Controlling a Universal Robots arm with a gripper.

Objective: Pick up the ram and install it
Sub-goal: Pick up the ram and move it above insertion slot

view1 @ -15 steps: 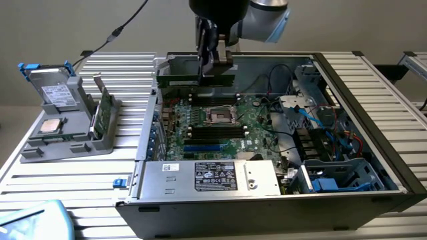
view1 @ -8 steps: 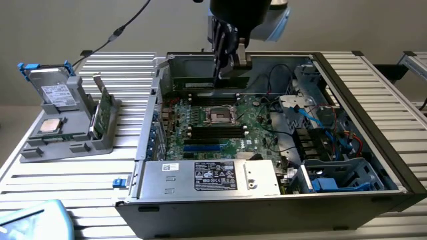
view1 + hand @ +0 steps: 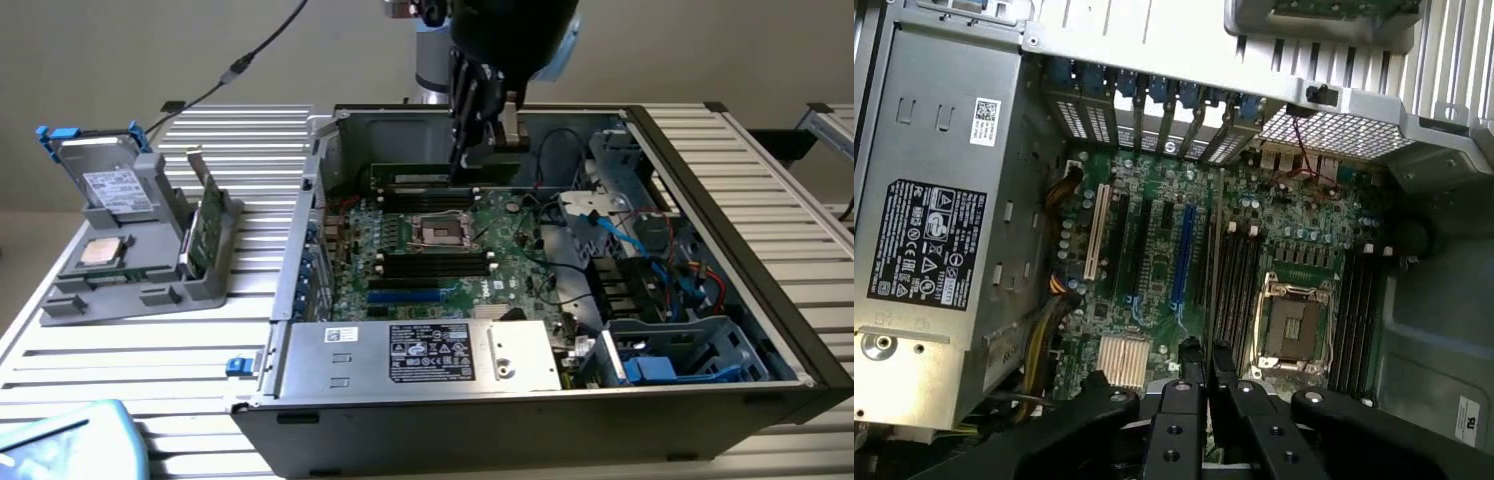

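**Exterior view.** The black two-fingered tool (image 3: 466, 158) hangs fingers-down inside the open black computer case (image 3: 534, 425), over the far part of the green motherboard (image 3: 441, 250). It is clamped near the middle of the ram (image 3: 416, 177), a long, thin green circuit-board stick. The ram runs level to both sides of the fingertips, close above the black memory slots (image 3: 427, 200).

Judgement: the ram is carried on edge and parallel to the slots so that its contact edge can meet a slot squarely. It does not look seated yet.

A grey moulded holder (image 3: 147, 285) sits on the white slatted desk (image 3: 160, 340) at the exterior view's left, well apart from the case. It keeps what look like further green sticks (image 3: 207, 225) upright, presumably so that fingers can close on their flat faces.

**Wrist view.** The tool (image 3: 1201, 352) has its fingertips nearly together with the ram (image 3: 1215, 260) between them, seen edge-on as a thin line. That line lies parallel to the black memory slots (image 3: 1237, 290) beside the square silver processor socket (image 3: 1294, 330). The slots beneath appear unoccupied.
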